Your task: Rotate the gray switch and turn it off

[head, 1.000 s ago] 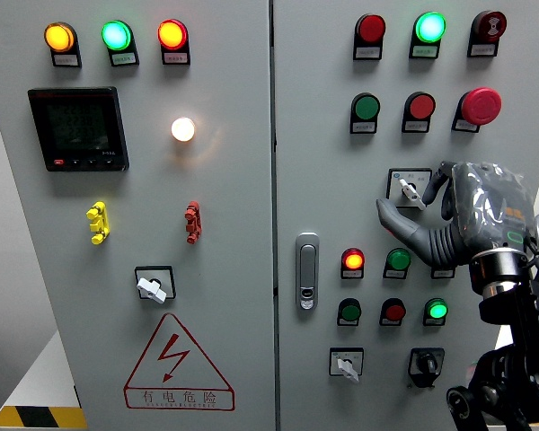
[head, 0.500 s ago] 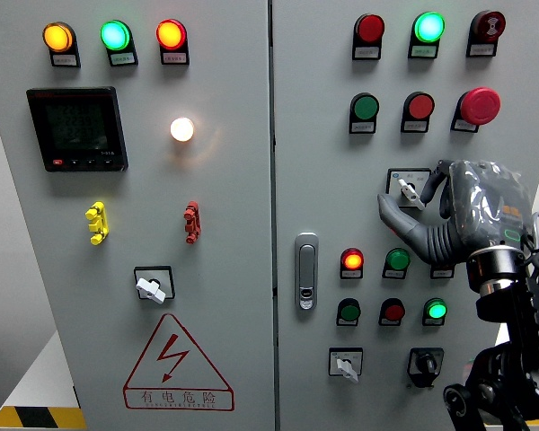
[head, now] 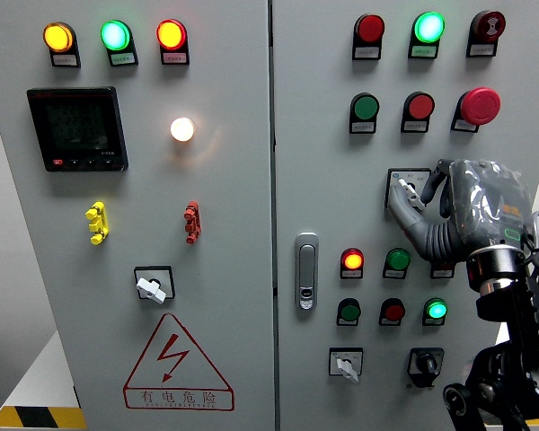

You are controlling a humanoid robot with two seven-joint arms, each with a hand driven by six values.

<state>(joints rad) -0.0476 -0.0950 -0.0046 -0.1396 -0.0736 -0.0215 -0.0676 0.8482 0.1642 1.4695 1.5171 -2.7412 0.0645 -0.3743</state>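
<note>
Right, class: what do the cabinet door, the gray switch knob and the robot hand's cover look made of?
Cabinet door: probably painted sheet metal, given its flat, matte light-gray face. Gray switch: likely molded plastic, smooth and pale, though partly hidden. Right hand: its cover looks like clear plastic film, wrinkled with glossy highlights.

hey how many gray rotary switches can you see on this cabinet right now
3. One on the left door above the warning triangle, one at the right door's bottom, and one under the right hand's fingers. The hand may hide more.
</note>
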